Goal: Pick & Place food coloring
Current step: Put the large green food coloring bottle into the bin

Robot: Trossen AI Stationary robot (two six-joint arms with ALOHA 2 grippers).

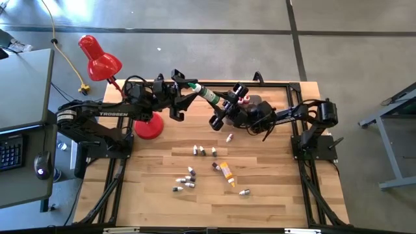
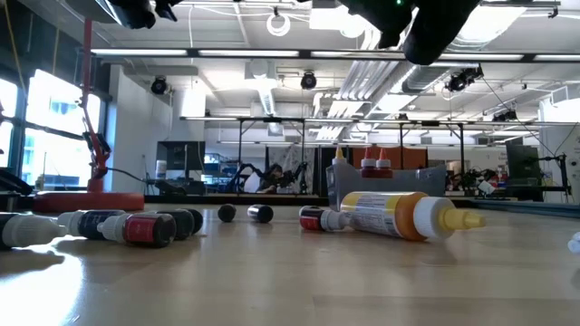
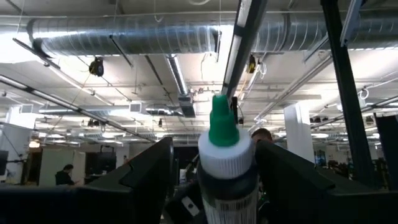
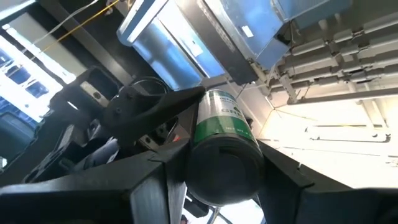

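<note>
We hold the green-labelled, green-capped plastic squeeze bottle [image 1: 208,95] aloft over the far desk [image 1: 273,195], right jaw clenched on the base end, left jaw open around the cap end; an ill-timed release could drop it.

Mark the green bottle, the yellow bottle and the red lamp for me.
green bottle [image 3: 224,155], left wrist view: white shoulder below the green cap.
yellow bottle [image 2: 390,215], low view: label on its side.
red lamp [image 1: 101,64], high view: shade.

Green-labelled food coloring bottle [image 4: 225,140] base-on, clamped between right claw [image 4: 217,180] fingers, left claw [image 4: 155,109] open around its far end
</note>
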